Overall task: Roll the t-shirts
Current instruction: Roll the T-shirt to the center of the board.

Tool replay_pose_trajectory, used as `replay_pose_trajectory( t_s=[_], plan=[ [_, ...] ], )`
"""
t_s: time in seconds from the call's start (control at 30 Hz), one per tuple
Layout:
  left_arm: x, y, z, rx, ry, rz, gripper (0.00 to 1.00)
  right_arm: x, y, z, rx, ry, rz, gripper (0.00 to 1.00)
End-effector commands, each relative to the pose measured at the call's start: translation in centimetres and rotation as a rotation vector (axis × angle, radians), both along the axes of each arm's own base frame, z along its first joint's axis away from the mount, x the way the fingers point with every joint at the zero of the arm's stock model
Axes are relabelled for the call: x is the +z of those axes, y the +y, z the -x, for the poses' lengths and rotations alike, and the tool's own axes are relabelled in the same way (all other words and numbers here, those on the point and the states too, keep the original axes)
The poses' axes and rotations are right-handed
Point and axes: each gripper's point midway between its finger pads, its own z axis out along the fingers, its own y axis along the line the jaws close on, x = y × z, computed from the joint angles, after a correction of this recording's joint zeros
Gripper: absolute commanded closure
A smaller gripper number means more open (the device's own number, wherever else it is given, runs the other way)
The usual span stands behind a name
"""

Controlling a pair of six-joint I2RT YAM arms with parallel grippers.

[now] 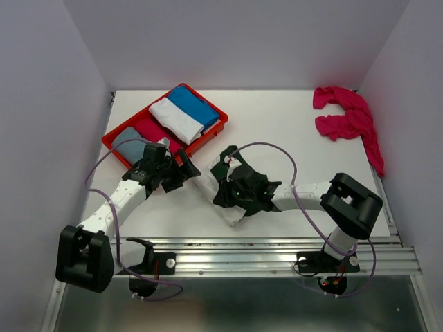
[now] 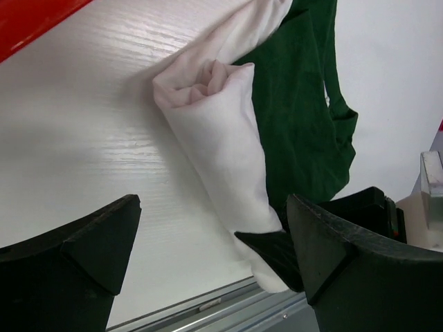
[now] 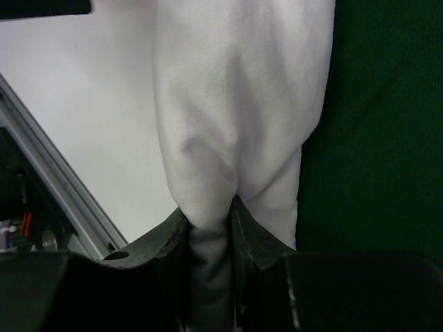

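Right gripper (image 3: 211,232): jaws drawn in on a pinch of pale cloth at the near end of the cream t-shirt (image 2: 221,152), the fold gathered between the two pads. Left gripper (image 2: 211,200): jaws spread wide, holding nothing, poised just above the far end of the same roll.

The cream t-shirt lies on the table (image 1: 291,138) between the two grippers as a loose diagonal roll. Its far end shows a soft spiral of layers, and its dark green sleeve (image 2: 304,124) trails out flat beside it.

Handling, as judged: the cloth is light, limp and not fragile, and it creases at the slightest pinch. The roll has no stiffness of its own and is likely to slacken or unwind if held at one point only. The better hold is across the full thickness of the roll near each end, catching all layers and not merely the outer skin. The green sleeve probably wants tucking in.

Surface: white, faintly wood-grained, matt, with a metal rail (image 1: 277,252) along the near edge. A red tray (image 1: 211,133) at the far left holds rolled bundles (image 1: 181,114) in blue, white, magenta and grey. The pink t-shirt lies crumpled at the far right, well apart. Plain pale walls (image 1: 41,104) enclose three sides.
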Motion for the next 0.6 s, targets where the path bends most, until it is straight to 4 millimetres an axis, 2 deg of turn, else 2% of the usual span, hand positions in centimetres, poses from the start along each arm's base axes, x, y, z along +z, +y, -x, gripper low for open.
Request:
replay_pose_trajectory(
  t_s=[0.0,0.17,0.3,0.57],
  plan=[
    [-0.1,-1.5,-1.6,0.026,-0.058,0.046,0.01,2.5,1.7,1.4,0.068,0.017,-0.126,0.99],
    [-0.7,-2.3,-2.4,0.027,-0.062,0.073,0.01,2.3,1.7,1.4,0.072,0.013,-0.12,0.99],
    [-2.5,-2.2,-3.3,0.036,0.006,0.002,0.01,2.0,1.6,1.4,0.072,0.015,-0.112,0.99],
    [-4.7,-2.6,-3.4,0.034,0.077,-0.051,0.01,1.8,1.7,1.2,0.073,0.007,-0.105,0.99]
  ],
)
